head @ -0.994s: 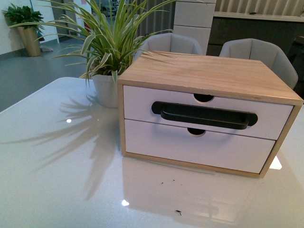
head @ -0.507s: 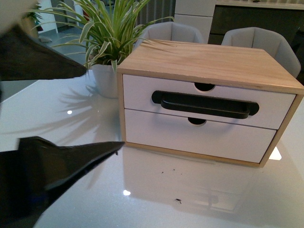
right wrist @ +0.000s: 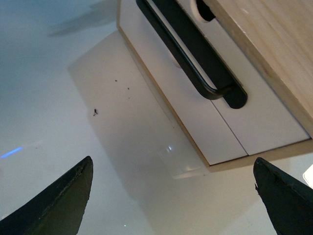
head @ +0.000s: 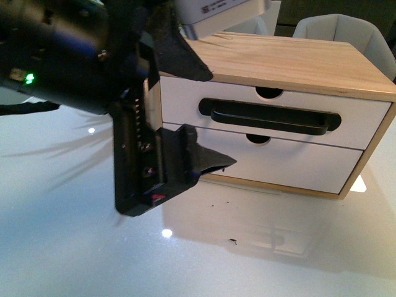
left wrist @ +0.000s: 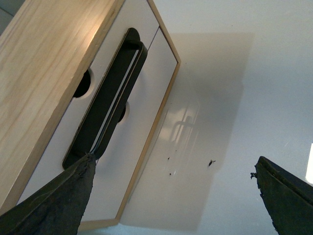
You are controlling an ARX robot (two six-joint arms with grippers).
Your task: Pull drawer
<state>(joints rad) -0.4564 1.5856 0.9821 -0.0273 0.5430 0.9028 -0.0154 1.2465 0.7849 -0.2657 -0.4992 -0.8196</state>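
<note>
Drawer (head: 179,105) in upper slot of wooden cabinet (head: 297,59), shut, white front flush with frame, cabinet on glossy white table (head: 74,247). Black bar handle (head: 269,117) across front, just below semicircular notch (head: 269,93); plain lower front (head: 297,167) underneath, likewise shut. Left gripper (head: 221,117) close before cabinet's left end, fingers (head: 185,52) spread wide, nothing pinched between them. Upper finger across cabinet's top left corner in front view, lower finger (head: 201,162) level with seam between the two fronts; touching or merely in front, impossible to tell. Left wrist view: left gripper (left wrist: 174,161) with the same wide gap, one fingertip (left wrist: 73,191) lined up with near end of handle (left wrist: 110,103), contact unclear, other finger (left wrist: 288,196) out over bare table (left wrist: 244,73), drawer (left wrist: 54,147) shut. Right gripper (right wrist: 172,161) outside front view; in right wrist view fingers (right wrist: 58,200) far apart and empty, hovering over table (right wrist: 58,73) before cabinet's right end, apart from handle (right wrist: 195,54), drawer (right wrist: 264,117) and lower front (right wrist: 195,117). Few dark specks (head: 232,242) on table in front of cabinet
</note>
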